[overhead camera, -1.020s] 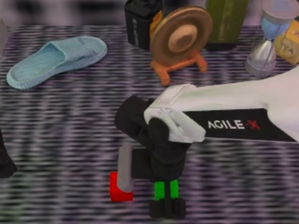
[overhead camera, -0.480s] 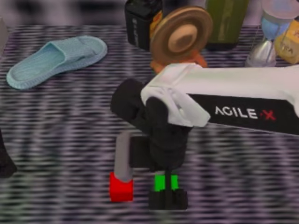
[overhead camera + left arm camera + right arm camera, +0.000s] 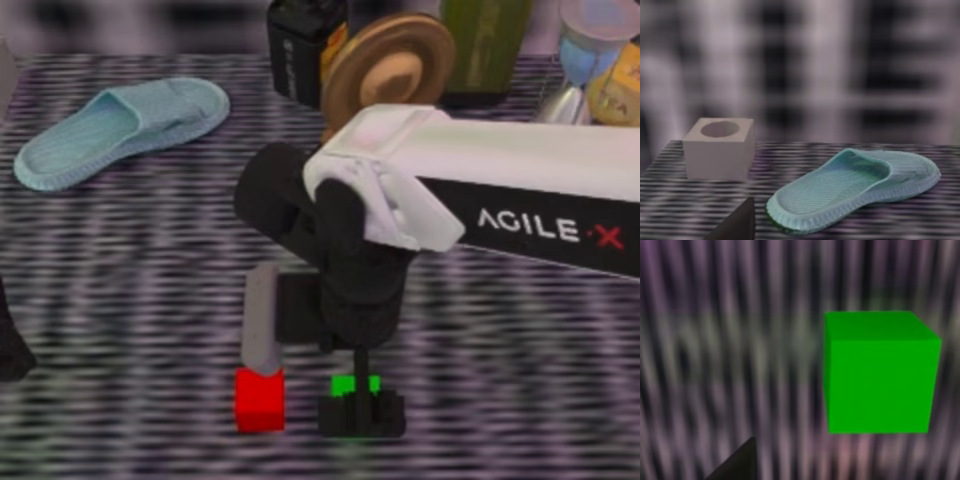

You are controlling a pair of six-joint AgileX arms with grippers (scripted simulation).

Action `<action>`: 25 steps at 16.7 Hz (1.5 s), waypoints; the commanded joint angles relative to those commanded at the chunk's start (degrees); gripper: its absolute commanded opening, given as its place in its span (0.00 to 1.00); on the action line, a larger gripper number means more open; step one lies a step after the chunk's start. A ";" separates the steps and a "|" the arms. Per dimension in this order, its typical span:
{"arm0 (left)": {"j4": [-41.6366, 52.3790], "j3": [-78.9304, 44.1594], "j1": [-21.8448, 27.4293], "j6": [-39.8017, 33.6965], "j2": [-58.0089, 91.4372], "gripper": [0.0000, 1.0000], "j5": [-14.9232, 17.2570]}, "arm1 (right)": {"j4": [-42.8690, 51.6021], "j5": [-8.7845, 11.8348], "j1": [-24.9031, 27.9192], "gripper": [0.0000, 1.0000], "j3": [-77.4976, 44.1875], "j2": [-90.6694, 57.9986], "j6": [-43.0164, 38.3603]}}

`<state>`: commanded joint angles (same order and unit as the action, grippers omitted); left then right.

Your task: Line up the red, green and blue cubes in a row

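The red cube sits on the striped cloth near the table's front edge. Just to its right is the green cube, mostly covered by my right gripper, which hangs over it, open. In the right wrist view the green cube rests on the cloth by itself, well apart from the one dark finger that shows. No blue cube is in view. My left arm is parked at the table's left edge, and one of its fingers shows with nothing by it.
A light-blue slipper lies at the back left. Behind the right arm stand a round wooden disc on a stand, a dark bottle, a green bottle and an hourglass. A pale box with a round hole shows in the left wrist view.
My right arm has risen, and its white link now covers the disc's stand. Less of the green cube shows under the gripper. The red cube has not moved.
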<state>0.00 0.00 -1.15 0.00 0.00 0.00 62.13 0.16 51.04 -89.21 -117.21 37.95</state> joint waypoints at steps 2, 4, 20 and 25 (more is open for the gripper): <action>0.00 0.00 0.00 0.00 0.00 1.00 0.00 | 0.27 -0.03 -1.70 1.00 -1.04 -0.78 -1.87; 0.00 0.00 0.00 0.00 0.00 1.00 0.00 | 0.79 -0.07 -5.52 1.00 -2.99 -2.23 -6.03; 0.00 0.00 0.00 0.00 0.00 1.00 0.00 | 4.16 -0.37 -45.07 1.00 -16.57 -12.27 -55.02; 0.00 0.00 0.00 0.00 0.00 1.00 0.00 | 1.86 -0.38 -45.03 1.00 -14.83 -13.00 -55.05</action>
<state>0.00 0.00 -1.15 0.00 0.00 0.00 64.00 -0.22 6.00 -104.04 -130.21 -17.10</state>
